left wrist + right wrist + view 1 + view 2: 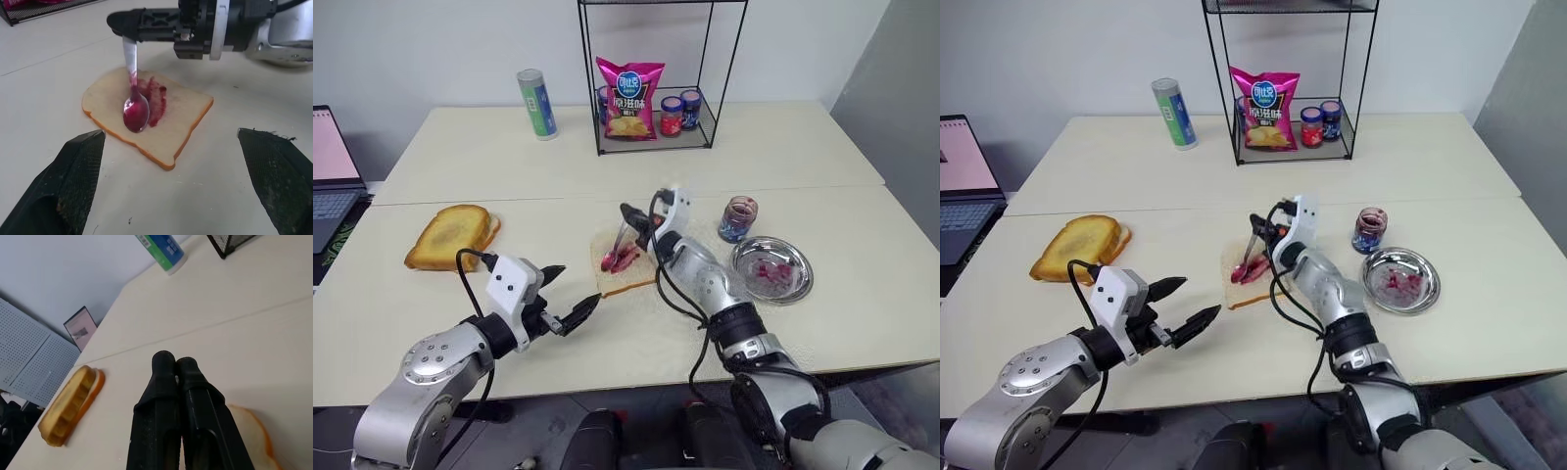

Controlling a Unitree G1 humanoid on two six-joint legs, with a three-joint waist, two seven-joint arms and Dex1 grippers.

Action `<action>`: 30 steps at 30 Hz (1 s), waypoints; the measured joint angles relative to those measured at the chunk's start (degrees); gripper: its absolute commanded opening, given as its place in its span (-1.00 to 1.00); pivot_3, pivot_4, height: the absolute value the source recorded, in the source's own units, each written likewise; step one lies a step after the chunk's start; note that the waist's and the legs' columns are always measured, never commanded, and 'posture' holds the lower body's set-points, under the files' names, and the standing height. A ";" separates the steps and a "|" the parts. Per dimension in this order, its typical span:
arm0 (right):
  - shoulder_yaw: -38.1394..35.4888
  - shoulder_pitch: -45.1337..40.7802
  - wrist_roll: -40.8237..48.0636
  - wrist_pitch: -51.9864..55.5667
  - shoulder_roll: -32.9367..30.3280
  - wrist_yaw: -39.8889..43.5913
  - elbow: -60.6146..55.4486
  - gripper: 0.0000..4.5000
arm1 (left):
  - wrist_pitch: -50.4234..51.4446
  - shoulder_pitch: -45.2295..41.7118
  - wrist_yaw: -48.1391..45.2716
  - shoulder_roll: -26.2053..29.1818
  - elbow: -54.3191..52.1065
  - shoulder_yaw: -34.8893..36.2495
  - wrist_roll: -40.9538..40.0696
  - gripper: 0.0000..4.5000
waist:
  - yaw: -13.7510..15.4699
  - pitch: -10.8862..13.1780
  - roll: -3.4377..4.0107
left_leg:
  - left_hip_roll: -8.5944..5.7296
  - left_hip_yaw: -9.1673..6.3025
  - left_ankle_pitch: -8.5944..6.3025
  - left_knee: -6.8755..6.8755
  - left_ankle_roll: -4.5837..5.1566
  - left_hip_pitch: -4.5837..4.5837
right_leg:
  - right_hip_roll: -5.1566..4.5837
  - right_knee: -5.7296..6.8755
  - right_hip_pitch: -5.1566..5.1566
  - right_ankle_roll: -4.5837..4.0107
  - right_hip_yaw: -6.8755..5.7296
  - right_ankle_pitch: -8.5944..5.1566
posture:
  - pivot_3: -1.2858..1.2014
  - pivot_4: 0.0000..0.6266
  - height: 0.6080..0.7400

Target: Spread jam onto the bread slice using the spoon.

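We're pinching the spoon (133, 93) in our right gripper (628, 217), fingers pressed together on its handle, and it's hanging bowl-down over the bread slice (171, 122) near the table's (862, 304) middle. The bowl is probably touching the jam (155, 95) smear, hard to say. Our left gripper (570, 291) is hovering spread wide, empty, near the bread.

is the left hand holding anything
No, the left hand hangs open and empty short of the pale square bread slice.
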 measured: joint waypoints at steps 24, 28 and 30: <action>-10.66 3.46 1.63 9.50 -1.77 -5.50 -11.18 -0.98 | -0.05 -2.41 -0.09 0.02 1.42 -1.43 0.17 1.00 | 0.02 0.00 0.00 | -0.01 0.00 0.00 -0.02 0.00 0.00 | 0.01 0.01 -0.02 0.00 -0.01 -0.01 | 0.03 -0.52 1.00; -10.96 3.67 3.07 13.59 -1.24 -6.48 -15.42 -0.98 | -0.19 -2.71 -0.57 0.18 1.45 -2.12 0.17 1.00 | -0.02 0.00 0.00 | 0.00 0.00 0.00 -0.04 0.00 0.00 | 0.02 0.01 -0.03 0.00 -0.01 -0.01 | 0.03 -0.52 1.00; -11.17 3.91 5.03 16.54 -1.28 -6.50 -18.18 -0.98 | -0.40 -2.75 -1.17 0.62 1.70 -2.09 0.09 1.00 | -0.03 0.01 0.01 | 0.00 -0.01 0.00 -0.04 0.00 -0.02 | 0.02 0.01 -0.04 0.01 -0.02 -0.02 | 0.03 -0.52 1.00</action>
